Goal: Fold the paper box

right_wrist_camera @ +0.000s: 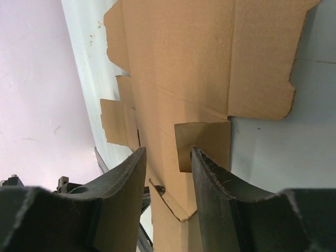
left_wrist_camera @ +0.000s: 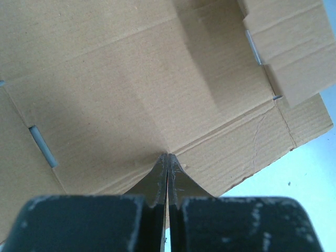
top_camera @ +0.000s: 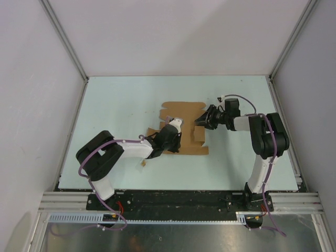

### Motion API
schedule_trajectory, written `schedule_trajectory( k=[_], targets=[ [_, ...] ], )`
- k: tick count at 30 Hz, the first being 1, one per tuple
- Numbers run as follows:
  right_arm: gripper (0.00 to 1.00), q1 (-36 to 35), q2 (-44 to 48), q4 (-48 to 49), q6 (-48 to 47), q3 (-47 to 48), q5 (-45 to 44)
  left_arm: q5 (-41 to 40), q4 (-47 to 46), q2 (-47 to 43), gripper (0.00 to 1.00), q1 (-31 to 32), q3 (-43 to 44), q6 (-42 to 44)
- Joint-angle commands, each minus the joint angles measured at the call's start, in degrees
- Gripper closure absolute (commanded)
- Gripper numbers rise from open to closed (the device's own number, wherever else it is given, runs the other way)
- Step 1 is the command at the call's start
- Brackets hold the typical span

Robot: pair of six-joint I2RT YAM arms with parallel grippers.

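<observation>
Two sets of jaws are at work on the paper box [top_camera: 184, 110], which lies as a flat die-cut sheet near the middle of the desk [top_camera: 121, 105], a little nearer the right edge than the left. My left jaws are shut tight with nothing between them. Their tips press down on the sheet at a crease towards its near left part, so I judge they serve as a hold-down. My right jaws stand about half open at the sheet's right side, one on each side of a small squarish tab [right_wrist_camera: 203, 139] that seems to stand up from the sheet. They grip nothing yet, though one jaw looks to be touching the tab. As I read it, the step in hand is raising a first side flap, and most of the folding is not done, since nearly all the panels lie flat. The next move calls for closing on the tab and swinging it up along its scored line while the left pins the base. The board is plain brown corrugated card, matt and finely ribbed, with pressed creases, narrow cut slots [left_wrist_camera: 42, 147] and rounded flap corners. It is stiff but light, so it may spring back or skid on the smooth pale desk.
</observation>
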State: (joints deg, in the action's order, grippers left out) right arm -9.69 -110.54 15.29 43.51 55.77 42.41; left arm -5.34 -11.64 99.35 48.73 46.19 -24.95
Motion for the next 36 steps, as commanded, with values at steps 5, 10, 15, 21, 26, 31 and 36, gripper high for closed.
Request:
schedule_trajectory(
  k=[5,10,15,21,26,31,36],
  targets=[
    [0.55,-1.12,-3.01,1.06,-0.79,1.97,-1.72,0.42,-0.05,-0.03,1.00,-0.48,-1.19,0.34],
    [0.56,-1.99,-4.59,-0.25,-1.67,3.38,-2.69,0.68,-0.05,-0.12,1.00,-0.39,-1.28,0.25],
    [0.56,-2.52,-4.60,-4.12,-4.13,5.14,-5.49,0.51,-0.05,-0.12,1.00,-0.39,-1.46,0.16],
    [0.55,-2.70,-2.93,-10.62,-8.69,7.24,-9.36,0.60,-0.14,0.40,1.00,-0.39,-1.46,0.16],
    [0.53,-3.31,-2.57,-19.23,-13.70,11.03,-11.74,0.68,-0.05,0.41,1.00,-0.39,-1.37,0.08],
    [0.51,-1.92,2.24,-21.08,-14.41,11.29,-12.88,0.42,-0.05,0.41,1.00,-0.39,-1.46,-0.01],
    [0.47,2.21,11.56,-29.76,-14.41,11.29,-23.67,-0.02,-0.05,0.05,1.00,-0.48,-1.55,-0.01]
  ],
)
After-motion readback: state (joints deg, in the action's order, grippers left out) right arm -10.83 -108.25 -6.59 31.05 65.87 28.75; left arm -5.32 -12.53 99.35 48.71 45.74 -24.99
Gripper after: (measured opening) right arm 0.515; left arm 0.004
